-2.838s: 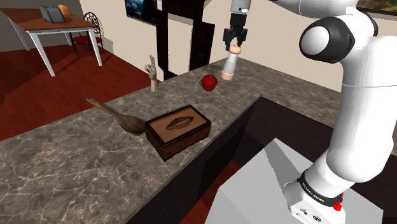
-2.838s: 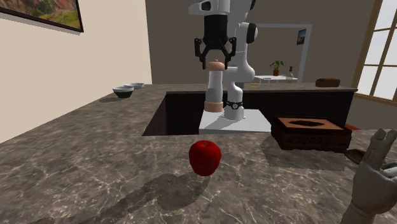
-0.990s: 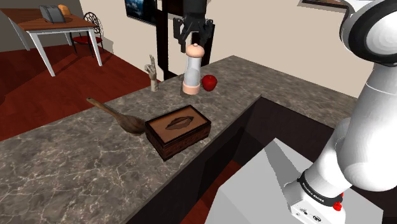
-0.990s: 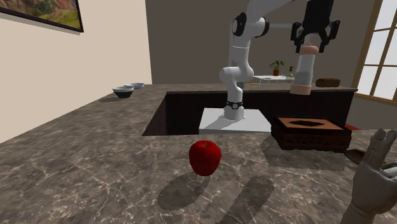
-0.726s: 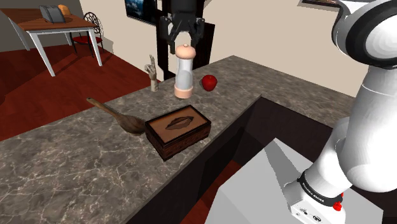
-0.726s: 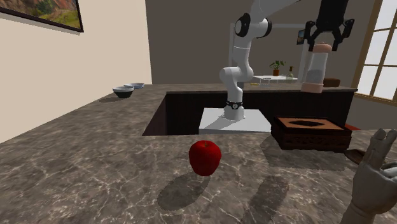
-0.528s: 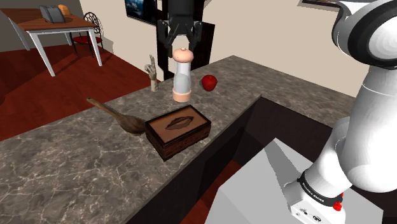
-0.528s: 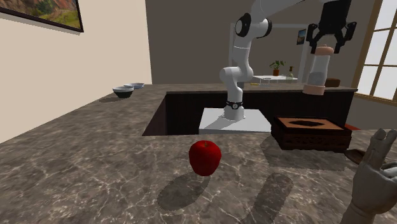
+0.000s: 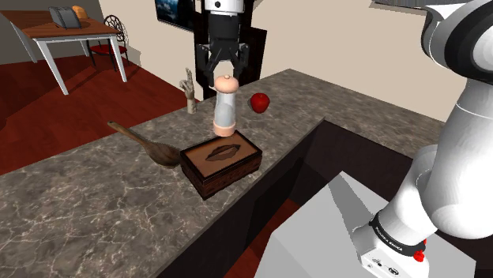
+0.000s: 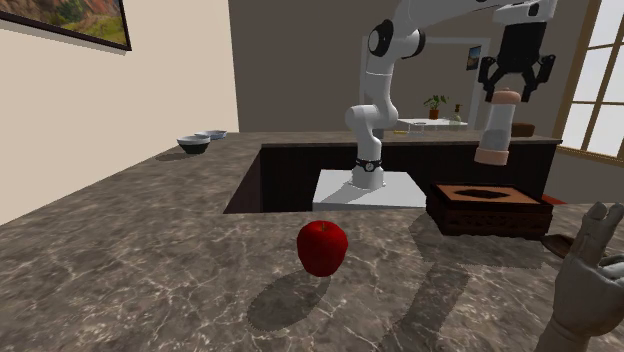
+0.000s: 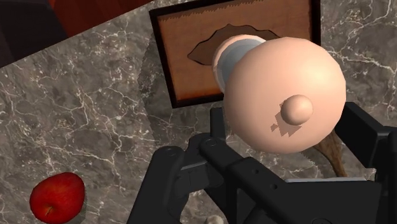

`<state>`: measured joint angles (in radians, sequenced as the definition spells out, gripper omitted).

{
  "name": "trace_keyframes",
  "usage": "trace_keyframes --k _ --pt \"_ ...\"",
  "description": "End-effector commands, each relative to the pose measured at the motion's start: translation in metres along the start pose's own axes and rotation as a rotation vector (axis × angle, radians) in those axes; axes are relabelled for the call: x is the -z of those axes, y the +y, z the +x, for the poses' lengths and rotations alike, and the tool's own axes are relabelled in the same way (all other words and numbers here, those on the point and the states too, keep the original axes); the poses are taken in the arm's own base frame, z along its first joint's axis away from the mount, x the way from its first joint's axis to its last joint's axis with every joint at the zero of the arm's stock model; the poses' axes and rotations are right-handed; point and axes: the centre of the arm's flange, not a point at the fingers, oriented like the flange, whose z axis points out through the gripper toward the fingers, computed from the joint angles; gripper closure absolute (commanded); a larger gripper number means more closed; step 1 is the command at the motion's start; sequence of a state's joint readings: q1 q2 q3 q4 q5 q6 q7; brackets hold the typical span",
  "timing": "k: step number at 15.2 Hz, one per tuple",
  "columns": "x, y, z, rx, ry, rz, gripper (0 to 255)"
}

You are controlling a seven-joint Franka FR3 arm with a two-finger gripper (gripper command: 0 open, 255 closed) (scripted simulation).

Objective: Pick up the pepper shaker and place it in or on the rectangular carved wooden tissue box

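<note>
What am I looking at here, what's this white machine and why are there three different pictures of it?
It is a white robot arm mounted on a grey box beside a stone-patterned counter. One picture looks down from beside its base, another faces it across the counter, and the third comes from a camera on its hand. Its black two-fingered tool grips the top of a pepper shaker, which hangs upright in the air above a dark carved tissue box. On the counter also lie a red apple, a wooden spoon and a small hand-shaped figure.
</note>
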<state>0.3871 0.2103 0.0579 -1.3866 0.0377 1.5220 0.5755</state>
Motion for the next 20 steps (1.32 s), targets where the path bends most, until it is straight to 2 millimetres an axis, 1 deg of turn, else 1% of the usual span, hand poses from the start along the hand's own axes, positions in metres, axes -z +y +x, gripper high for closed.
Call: trace_keyframes --k 1,14,15,20 --pt "-0.011 0.0 0.001 0.0 0.0 0.0 255" --pt "-0.079 0.0 0.007 0.0 0.0 0.0 255" --pt "-0.088 0.0 0.008 0.0 0.0 0.0 255" --pt "-0.088 0.0 0.008 0.0 0.0 0.0 255"
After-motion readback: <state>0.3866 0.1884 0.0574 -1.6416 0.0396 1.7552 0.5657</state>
